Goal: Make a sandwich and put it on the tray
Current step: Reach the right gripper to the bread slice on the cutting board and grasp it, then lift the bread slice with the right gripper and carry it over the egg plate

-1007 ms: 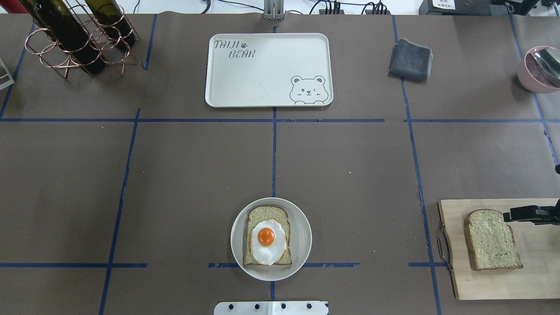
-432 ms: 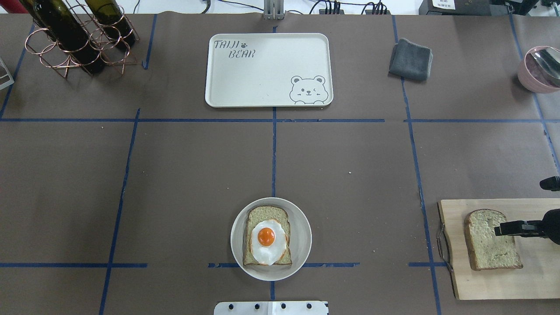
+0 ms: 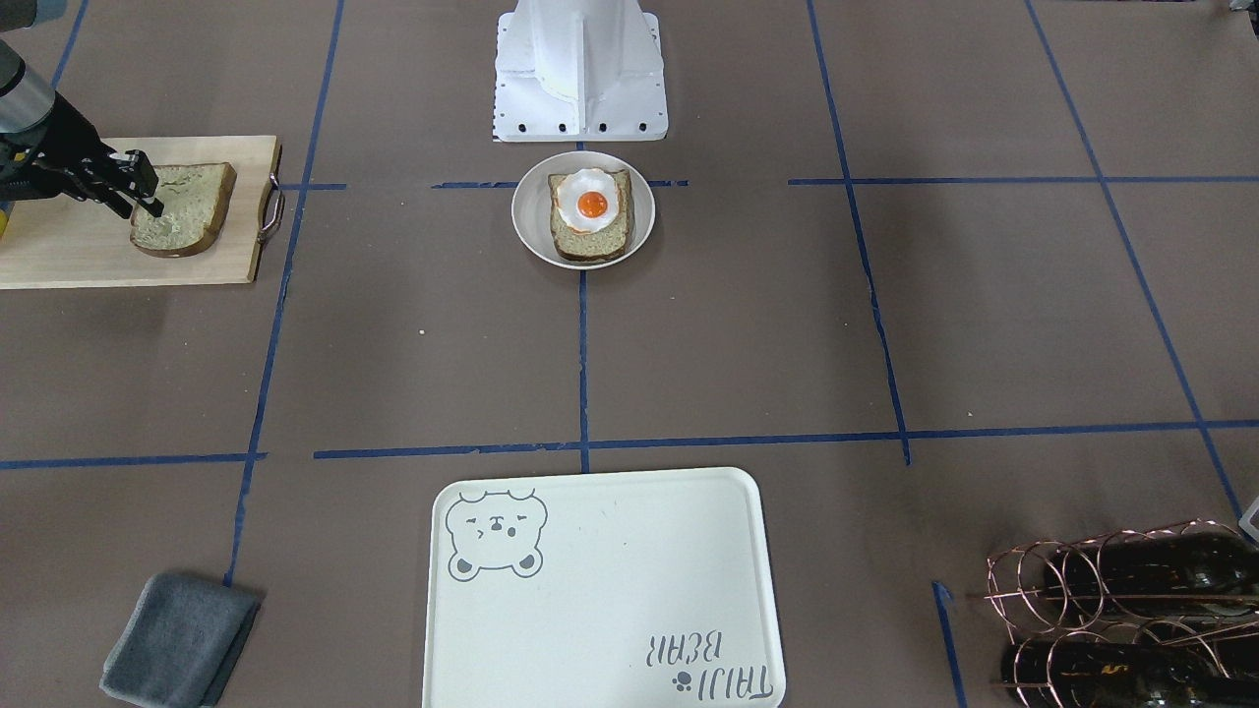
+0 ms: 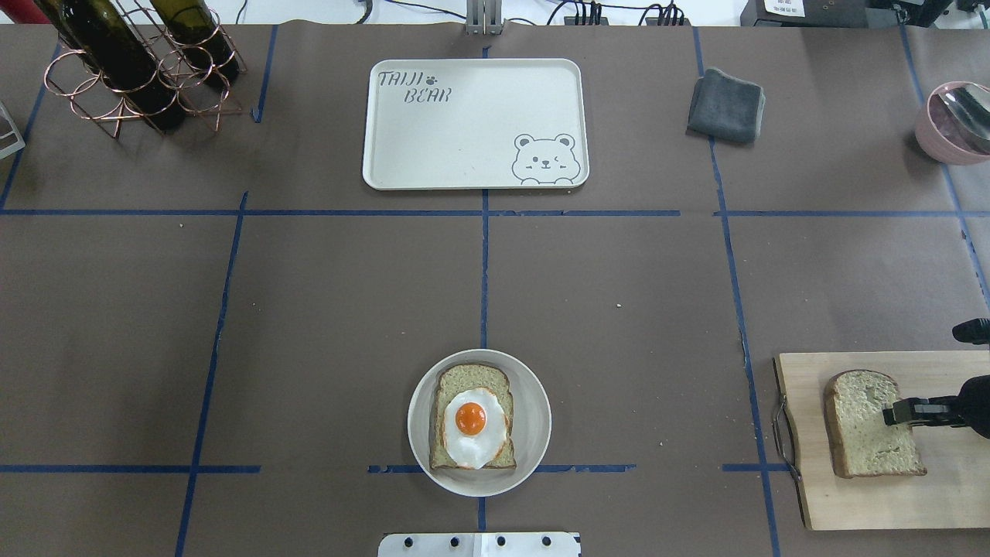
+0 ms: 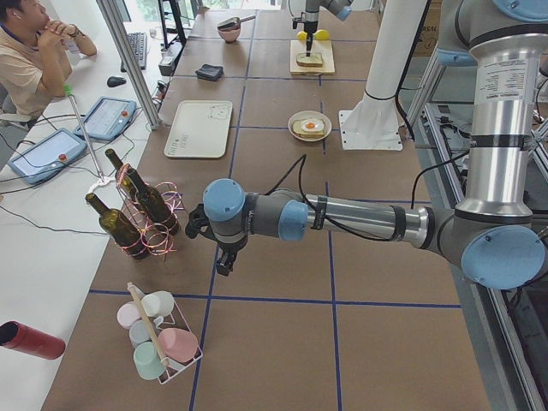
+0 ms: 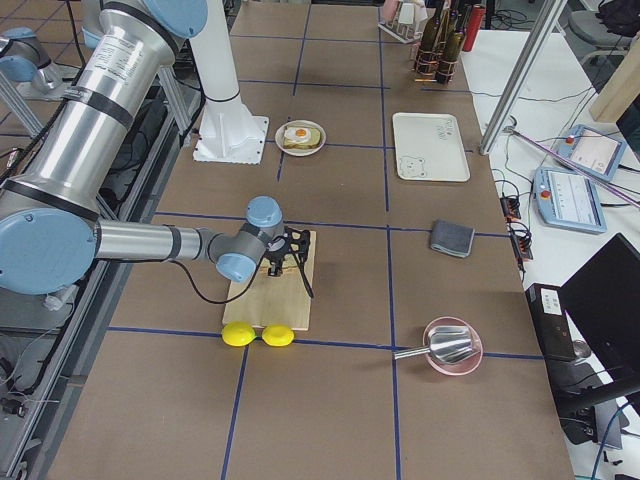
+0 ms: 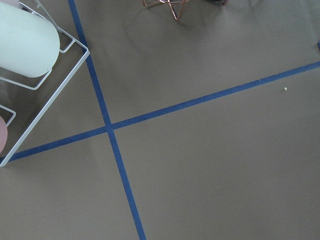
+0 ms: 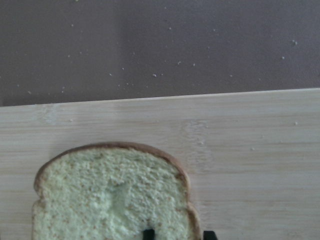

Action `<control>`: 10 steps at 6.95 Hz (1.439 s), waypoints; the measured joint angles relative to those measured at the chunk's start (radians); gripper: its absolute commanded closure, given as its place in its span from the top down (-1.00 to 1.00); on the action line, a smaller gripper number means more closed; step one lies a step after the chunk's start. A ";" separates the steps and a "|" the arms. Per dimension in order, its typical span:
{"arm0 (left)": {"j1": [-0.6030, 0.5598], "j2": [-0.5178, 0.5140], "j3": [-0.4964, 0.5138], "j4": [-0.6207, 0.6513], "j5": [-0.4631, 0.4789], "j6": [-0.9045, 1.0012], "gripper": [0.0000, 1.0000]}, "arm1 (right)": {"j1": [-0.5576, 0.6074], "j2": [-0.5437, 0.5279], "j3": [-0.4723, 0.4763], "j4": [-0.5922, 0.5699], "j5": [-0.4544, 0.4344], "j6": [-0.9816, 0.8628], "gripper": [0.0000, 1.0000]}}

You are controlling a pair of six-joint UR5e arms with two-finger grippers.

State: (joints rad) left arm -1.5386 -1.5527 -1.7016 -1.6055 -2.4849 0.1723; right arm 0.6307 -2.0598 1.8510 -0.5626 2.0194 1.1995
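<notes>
Tan and square, with a dark brown crust, the loose bread slice (image 4: pixel 862 425) lies flat on a pale wooden cutting board (image 4: pixel 851 503) at the right end of the table, on the robot's side. The right gripper (image 4: pixel 891 412) is low over the right edge of this slice. In the right wrist view its two black fingertips (image 8: pixel 148 233) stand a little apart, one over the crumb and one just outside the crust, so the crust is between them. Whether they press the bread, I cannot tell.

The second bread slice (image 4: pixel 472 377), of the same tan colour, lies on a small round white plate (image 4: pixel 536 422) in front of the robot base. A white fried egg (image 4: pixel 473 437) with an orange yolk lies on top of it. The large cream-white rectangular tray (image 4: pixel 464 139), with a grey bear drawing and "TAIJI BEAR" lettering, is at the far middle of the table, well apart from the plate and from the cutting board.

The left gripper (image 5: pixel 224 257) hangs above the brown table cover near a copper wire rack (image 4: pixel 131 85) of dark green wine bottles. It shows only in the side view, so I cannot tell if its fingers are apart or together. A folded grey cloth (image 4: pixel 727 106) lies to the right of the tray. Two yellow lemons (image 6: pixel 240 334) lie just beside the cutting board.
</notes>
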 measured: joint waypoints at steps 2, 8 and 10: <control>0.000 0.003 0.001 -0.001 -0.002 0.001 1.00 | -0.003 0.002 0.000 0.003 0.002 0.000 -1.00; 0.000 0.005 0.001 -0.001 -0.011 0.001 1.00 | -0.001 0.004 0.013 0.117 0.029 0.010 -1.00; 0.000 0.007 0.002 -0.001 -0.025 0.001 1.00 | -0.003 0.054 0.015 0.253 0.066 0.109 -1.00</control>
State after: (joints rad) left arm -1.5386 -1.5454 -1.6998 -1.6061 -2.5102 0.1733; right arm 0.6273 -2.0058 1.8662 -0.3096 2.0854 1.3080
